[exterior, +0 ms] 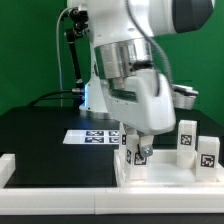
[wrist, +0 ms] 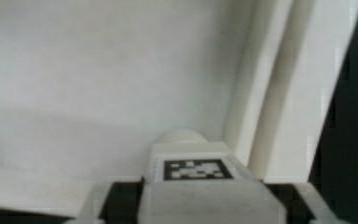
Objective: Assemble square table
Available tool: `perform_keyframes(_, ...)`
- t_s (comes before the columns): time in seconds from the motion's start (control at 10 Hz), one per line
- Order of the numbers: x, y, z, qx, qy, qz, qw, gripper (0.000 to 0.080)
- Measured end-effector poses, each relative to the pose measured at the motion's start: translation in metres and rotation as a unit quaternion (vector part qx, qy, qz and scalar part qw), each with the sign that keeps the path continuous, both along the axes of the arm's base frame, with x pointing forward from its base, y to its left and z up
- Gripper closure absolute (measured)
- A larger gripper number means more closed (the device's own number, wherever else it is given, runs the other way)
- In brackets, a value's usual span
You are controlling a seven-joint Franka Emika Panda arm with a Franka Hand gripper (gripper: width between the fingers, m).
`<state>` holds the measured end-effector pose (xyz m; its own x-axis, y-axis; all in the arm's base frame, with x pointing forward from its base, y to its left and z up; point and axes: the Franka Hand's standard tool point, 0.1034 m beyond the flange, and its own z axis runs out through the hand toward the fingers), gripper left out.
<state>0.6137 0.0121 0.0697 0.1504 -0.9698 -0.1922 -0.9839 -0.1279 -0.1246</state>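
Note:
My gripper (exterior: 136,143) is shut on a short white table leg (exterior: 138,154) with a black-and-white tag. It holds the leg upright over the white square tabletop (exterior: 170,168), near the corner on the exterior view's left. In the wrist view the leg (wrist: 197,175) sits between my fingers (wrist: 123,203), its tag facing the camera. Below it are the tabletop's flat floor (wrist: 105,90) and raised rim (wrist: 274,90). Whether the leg touches the tabletop is hidden. Two more tagged legs (exterior: 186,137) (exterior: 208,155) stand at the exterior view's right.
The marker board (exterior: 92,136) lies on the black table behind my gripper. A long white border rail (exterior: 60,192) runs along the front edge, with a raised end (exterior: 8,166) at the exterior view's left. A black jointed arm and cables (exterior: 72,40) stand at the back.

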Motion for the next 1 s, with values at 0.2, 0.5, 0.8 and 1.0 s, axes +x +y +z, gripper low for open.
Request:
perform_keyframes(0.2, 0.0006, 0.0002, -0.0003, 0.026, 0.011, -0.094, 0.995, 0.0505)
perform_keyframes(0.5, 0.0001, 0.0052, -0.0008, 0.008, -0.007, 0.001, 1.000, 0.0259)
perform_keyframes(0.8, -0.0005, 0.0035, -0.0018, -0.027, -0.043, 0.193, 0.980, 0.0156)
perform_keyframes(1.0, -0.0005, 0.0023, -0.0018, -0.036, -0.056, 0.266, 0.962, 0.0151)
